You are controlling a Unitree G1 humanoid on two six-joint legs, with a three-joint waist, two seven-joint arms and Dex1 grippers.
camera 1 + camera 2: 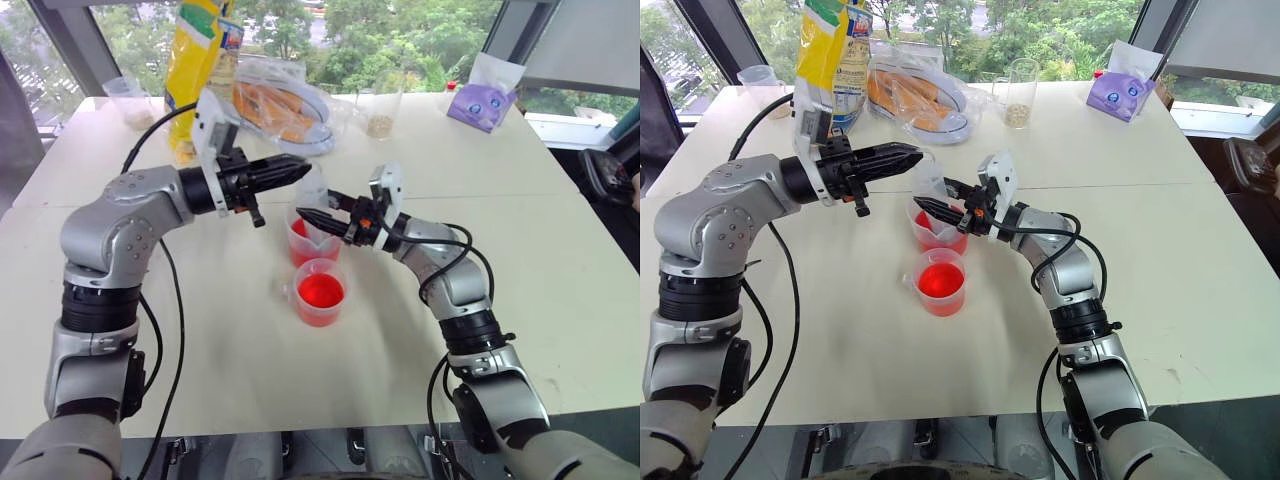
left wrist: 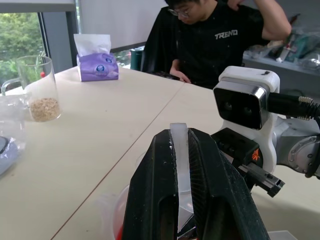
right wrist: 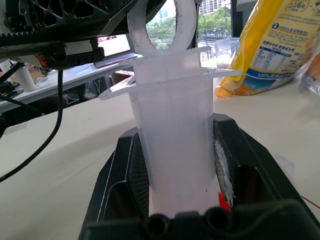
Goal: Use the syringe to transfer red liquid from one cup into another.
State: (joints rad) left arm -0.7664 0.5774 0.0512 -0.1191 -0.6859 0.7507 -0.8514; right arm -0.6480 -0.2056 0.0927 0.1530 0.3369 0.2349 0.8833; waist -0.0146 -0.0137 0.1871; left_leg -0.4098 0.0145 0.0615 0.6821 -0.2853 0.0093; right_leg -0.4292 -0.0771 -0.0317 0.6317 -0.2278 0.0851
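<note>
Clear wide-barrelled syringe [image 3: 172, 125] stands upright in the taller cup [image 1: 310, 243].

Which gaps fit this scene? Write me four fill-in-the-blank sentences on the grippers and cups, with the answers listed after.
1. The right gripper is shut on the syringe around its ____.
2. The left gripper pinches the top of its ____.
3. The taller cup holding the syringe stands ____ from the robot than the shorter cup.
4. The liquid in the shorter cup is ____.

Answers: barrel; plunger; farther; red
</note>
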